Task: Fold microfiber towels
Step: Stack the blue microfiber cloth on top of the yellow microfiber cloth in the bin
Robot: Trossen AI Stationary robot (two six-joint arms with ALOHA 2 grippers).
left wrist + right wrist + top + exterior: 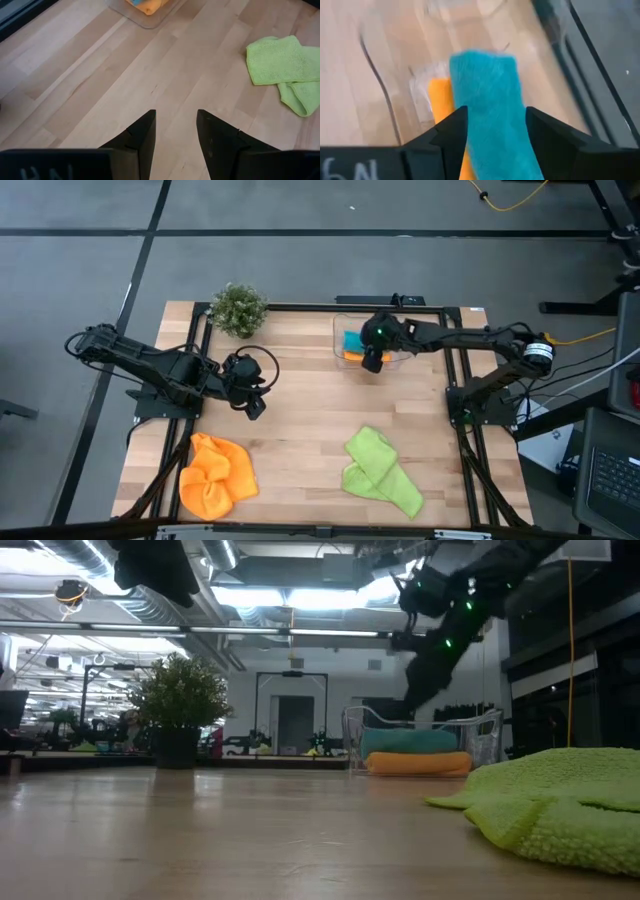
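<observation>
Right gripper [373, 361] hanging over the clear plastic tub [340, 330] at the far middle of the table [300, 430], fingers [450, 132] standing apart to either side of the folded teal towel [487, 105]; touching it or not, cannot tell. Teal towel lying on top of a folded orange towel [440, 100] inside the tub, stacked as 2 layers in the low view, teal [410, 741] above orange [420, 763].

Left gripper [252, 402] hovering above bare wood on the left half of the table, fingers [142, 137] parted, holding nothing.

Lying unfolded at the near edge: 1 crumpled orange towel [215, 475] at the left, 1 lime green towel [380, 470] at the right, well apart from each other and from both grippers.

Standing at the far left corner: small potted plant [238, 308].
</observation>
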